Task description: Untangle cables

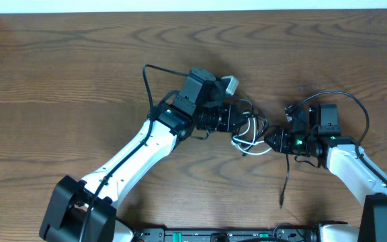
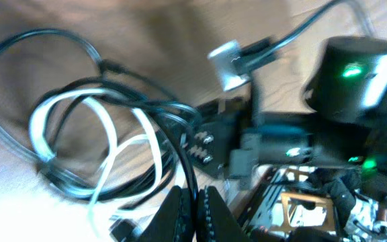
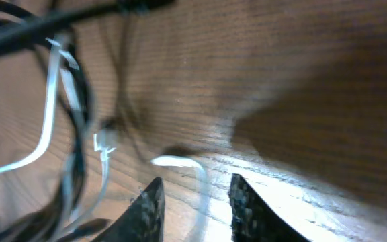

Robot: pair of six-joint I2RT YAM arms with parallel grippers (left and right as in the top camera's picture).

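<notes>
Stretching long and high over the table, the left arm ends in the left gripper, pinched tight on a strand of the black cable, whose loops lie ahead of its fingertips. Facing it on the bent right arm, the right gripper stands parted, a white cable loop between its fingers.

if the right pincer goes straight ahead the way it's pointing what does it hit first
Probably the white cable: a loop of it lies just ahead of the right pincer, between its fingers. Depth is blurry.

White cable and black cable in a tangle between left claw and right claw
</notes>
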